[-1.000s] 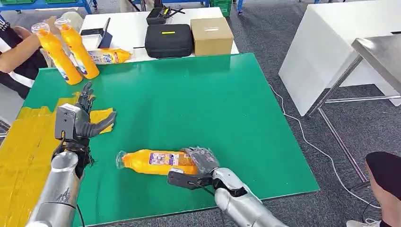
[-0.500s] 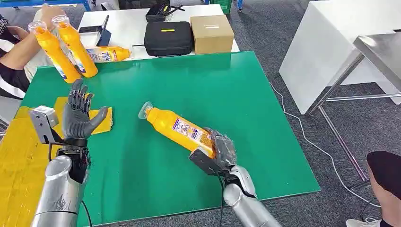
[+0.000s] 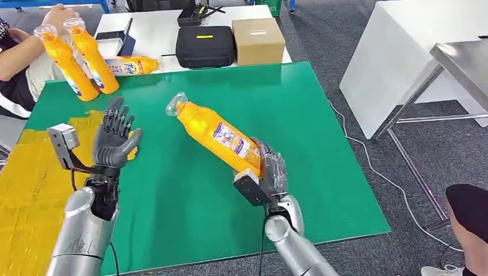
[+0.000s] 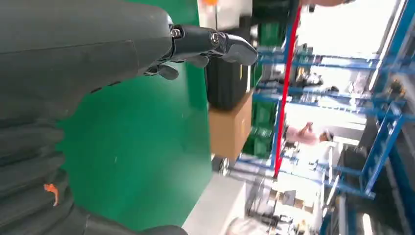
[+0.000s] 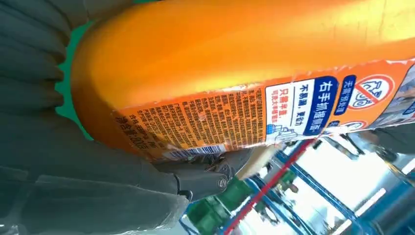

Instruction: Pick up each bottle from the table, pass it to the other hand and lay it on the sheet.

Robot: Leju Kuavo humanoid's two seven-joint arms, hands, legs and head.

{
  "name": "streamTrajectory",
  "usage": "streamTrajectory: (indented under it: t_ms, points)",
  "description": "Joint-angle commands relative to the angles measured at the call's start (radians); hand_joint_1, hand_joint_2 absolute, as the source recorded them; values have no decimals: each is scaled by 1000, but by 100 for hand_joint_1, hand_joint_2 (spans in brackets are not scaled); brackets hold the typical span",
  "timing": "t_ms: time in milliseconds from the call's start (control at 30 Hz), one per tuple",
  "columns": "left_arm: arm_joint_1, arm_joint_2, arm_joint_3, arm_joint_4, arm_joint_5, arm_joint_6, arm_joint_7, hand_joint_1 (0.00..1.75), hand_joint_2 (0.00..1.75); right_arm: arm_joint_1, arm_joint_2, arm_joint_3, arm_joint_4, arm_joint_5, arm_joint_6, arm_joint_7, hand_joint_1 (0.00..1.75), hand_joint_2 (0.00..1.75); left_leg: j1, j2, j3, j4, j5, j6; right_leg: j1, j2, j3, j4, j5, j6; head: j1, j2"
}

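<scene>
Right hand (image 3: 266, 175) is wrapped around the base of the orange bottle (image 3: 216, 135), held tilted above the green table (image 3: 276, 109), cap toward the far left. Left hand (image 3: 114, 140) is raised, fingers spread and holding nothing, near the yellow sheet (image 3: 26, 172). For a clean handover, the neck should be brought into the left palm and released only once gripped.

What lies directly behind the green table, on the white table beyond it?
On the white table: a black case, a cardboard box, and an orange bottle lying on its side. Two upright orange bottles on the green table cover part of it.
</scene>
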Motion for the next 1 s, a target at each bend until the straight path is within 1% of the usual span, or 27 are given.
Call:
streamTrajectory:
  t_ms: [33, 100, 167, 300, 333, 367, 467, 600, 633, 767, 833, 867, 900, 967, 1000]
  points:
    - [-45, -7, -137, 46, -8, -1, 3, 0, 175, -103, 21, 17, 93, -73, 42, -67, 175, 175, 0, -1, 1, 0, -1, -2, 0, -2, 2, 0, -1, 0, 0, 0]
    - [-26, -2, -188, -2, -20, -12, -2, 0, 175, -129, 28, 21, 131, -131, 90, -118, 175, 175, 0, -1, 1, 0, 0, -2, 0, -2, 1, 0, -1, 0, 0, 0]
    - [-18, 8, -224, -29, -37, -22, -12, 0, 175, -141, 28, 30, 149, -143, 110, -146, 175, 175, 0, 0, 2, 0, -1, -2, 1, -2, 2, 0, -1, 0, 0, 0]
    - [-18, 5, -227, -30, -37, -23, -12, 0, 175, -143, 27, 30, 150, -143, 111, -146, 175, 175, 1, 0, 1, -1, 0, -1, 1, -1, 1, -1, 0, 0, 0, 0]
    - [-16, 8, -231, -35, -37, -22, -12, 0, 175, -149, 27, 29, 159, -150, 120, -146, 175, 175, 0, 0, 3, -1, -1, -2, 0, -1, 3, -1, -1, 0, 0, 0]
    - [-14, 17, -248, -48, -50, -27, -22, 0, 175, -155, 29, 28, 168, -161, 135, -153, 175, 175, 1, 0, 1, -1, 0, -1, 1, -1, 1, -1, 0, 0, 0, 0]
    - [10, 23, -284, -111, -70, -34, -31, 0, 175, -185, 31, 28, 207, -191, 201, -170, 175, 175, 1, 1, 2, -1, -1, -2, 0, -1, 2, -1, 0, 0, 0, 0]
    - [15, 32, -301, -121, -73, -31, -30, 0, 175, -224, 35, 48, 276, -204, 295, -173, 175, 175, 0, 1, 0, -1, 0, -1, 0, 0, 0, 0, 0, 0, 0, 0]
    - [16, 35, -303, -122, -72, -31, -31, 0, 175, -234, 40, 54, 298, -204, 317, -172, 175, 175, 0, 2, 2, -1, -1, -2, 0, 1, 2, -1, 0, 0, 0, 0]
    - [19, 37, -303, -123, -71, -33, -33, 0, 175, -238, 44, 57, 309, -205, 328, -169, 175, 175, 1, 1, 1, -1, 0, -2, 0, -1, 1, -1, 0, 0, 0, 0]
    - [29, 40, -311, -137, -68, -40, -38, 0, 175, -258, 50, 56, 351, -219, 379, -162, 175, 175, 1, 1, 2, -1, -1, -2, 0, -1, 2, -1, -1, -1, 0, 0]
    - [31, 41, -315, -141, -68, -42, -38, 0, 175, -262, 50, 55, 360, -224, 394, -163, 175, 175, 0, 0, 1, -1, 0, -1, 0, 0, 1, -1, 0, 0, 0, 0]
    - [35, 42, -325, -149, -69, -47, -40, 0, 175, -270, 50, 57, 375, -232, 425, -168, 175, 175, 1, 1, 3, -1, -1, -2, 1, 0, 3, -1, 0, 0, 0, 0]
    - [42, 41, -346, -162, -74, -52, -41, 0, 175, -278, 52, 64, 397, -238, 481, -186, 175, 175, 1, 1, 0, -1, 0, -1, 0, 0, 1, -1, 0, 0, 0, 0]
    - [41, 40, -350, -161, -75, -54, -41, 0, 175, -279, 52, 68, 399, -236, 489, -190, 175, 175, 0, 0, 1, -1, 0, -1, 0, -1, 1, -1, 0, 0, 0, 0]
